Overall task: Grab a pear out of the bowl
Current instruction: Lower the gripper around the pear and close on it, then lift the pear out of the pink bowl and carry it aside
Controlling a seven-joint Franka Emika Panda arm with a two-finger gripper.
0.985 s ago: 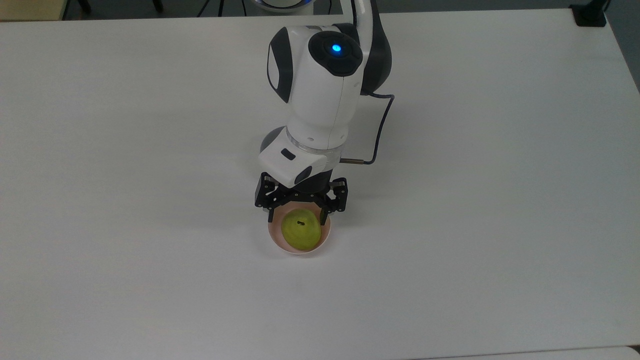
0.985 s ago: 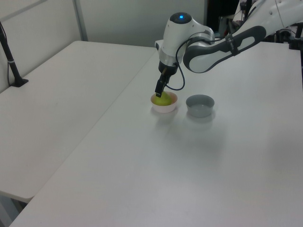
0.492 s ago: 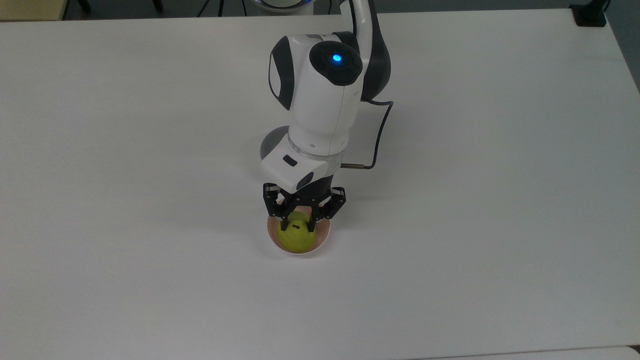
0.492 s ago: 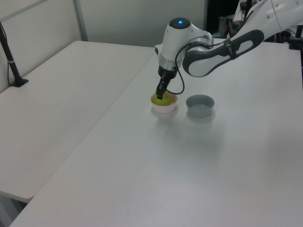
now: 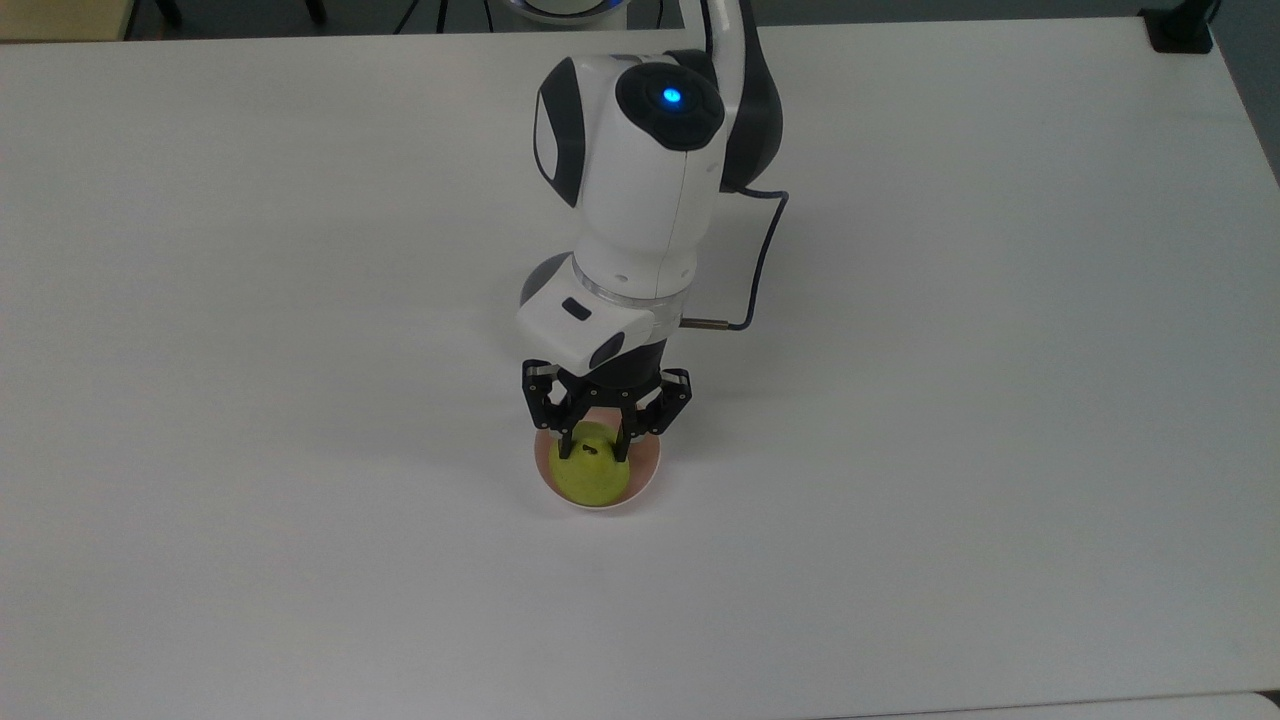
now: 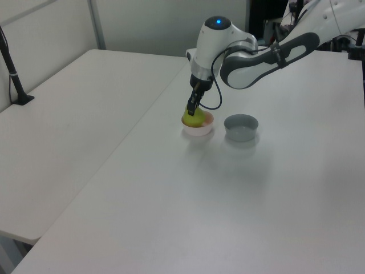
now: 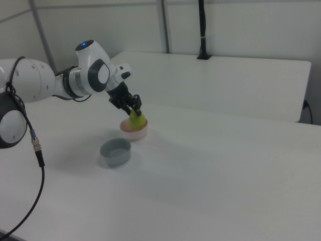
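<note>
The hand (image 5: 597, 448) is clenched on the pear (image 5: 590, 474), its two black fingers (image 5: 567, 440) pressing the narrow upper part of the fruit from either side. In the top view the pear sits over the middle of the pink bowl (image 5: 647, 468), with its dark stem just between the fingers, and the bowl's rim shows around it.

The right view adds height: the pear (image 7: 137, 121) stands tall above the bowl (image 7: 134, 133), its lower part at about the bowl's rim, and I cannot tell whether it touches the inside. The left view shows the pear (image 6: 194, 119) the same way, bulging above the bowl (image 6: 198, 128) under the hand (image 6: 191, 110).

The side views also show a grey bowl (image 6: 240, 127) near the pink bowl, on the white table (image 5: 950, 420); it lies to the pink bowl's right in the left view and nearer the camera, at (image 7: 115, 151), in the right view. In the top view a sliver of it (image 5: 540, 277) peeks out behind the arm (image 5: 640, 190), beyond the pink bowl.

A blue light (image 5: 672, 97) glows on the arm's wrist housing. No writing or label can be read.
</note>
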